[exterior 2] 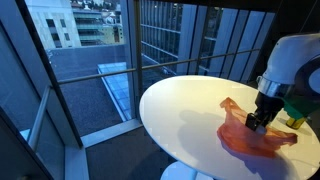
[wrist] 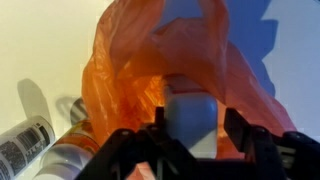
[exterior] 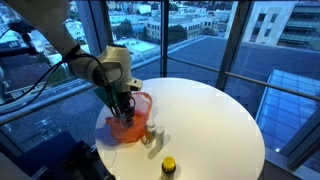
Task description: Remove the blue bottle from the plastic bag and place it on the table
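An orange plastic bag (exterior: 137, 103) lies on the round white table (exterior: 210, 120); it also shows in an exterior view (exterior 2: 258, 140) and fills the wrist view (wrist: 130, 70). My gripper (exterior: 124, 112) reaches down into the bag's mouth (exterior 2: 256, 122). In the wrist view a pale blue bottle (wrist: 192, 110) stands inside the bag between my two fingers (wrist: 193, 125). The left finger is against the bottle. A thin gap shows at the right finger. The bottle is hidden by the bag and arm in the first exterior view.
Two small bottles (exterior: 150, 135) stand beside the bag; they show labelled at the wrist view's lower left (wrist: 30, 145). A dark jar with a yellow lid (exterior: 168, 165) sits near the table's edge. Glass walls and a railing surround the table.
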{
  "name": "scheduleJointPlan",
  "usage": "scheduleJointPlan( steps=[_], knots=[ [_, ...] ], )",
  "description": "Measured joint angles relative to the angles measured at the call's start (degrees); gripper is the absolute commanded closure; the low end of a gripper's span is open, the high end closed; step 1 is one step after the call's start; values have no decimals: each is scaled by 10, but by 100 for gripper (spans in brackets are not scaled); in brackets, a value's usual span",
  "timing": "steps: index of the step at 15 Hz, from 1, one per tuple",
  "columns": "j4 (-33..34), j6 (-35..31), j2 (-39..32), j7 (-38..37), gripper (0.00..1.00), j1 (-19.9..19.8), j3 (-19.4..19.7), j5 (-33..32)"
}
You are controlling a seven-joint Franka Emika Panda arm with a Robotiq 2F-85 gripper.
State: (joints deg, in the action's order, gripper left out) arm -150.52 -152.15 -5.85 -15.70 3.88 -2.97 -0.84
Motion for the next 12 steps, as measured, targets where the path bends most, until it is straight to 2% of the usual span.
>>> scheduleJointPlan(
  steps=[1,2,6,12],
  knots=[
    [0,-5,-3,-1,75,0,1,-2],
    [0,-9,-4,-2,78,0,3,-6],
    [2,-11,16,-2,78,0,7,-10],
    [4,18,93,0,78,-9,9,1]
  ],
)
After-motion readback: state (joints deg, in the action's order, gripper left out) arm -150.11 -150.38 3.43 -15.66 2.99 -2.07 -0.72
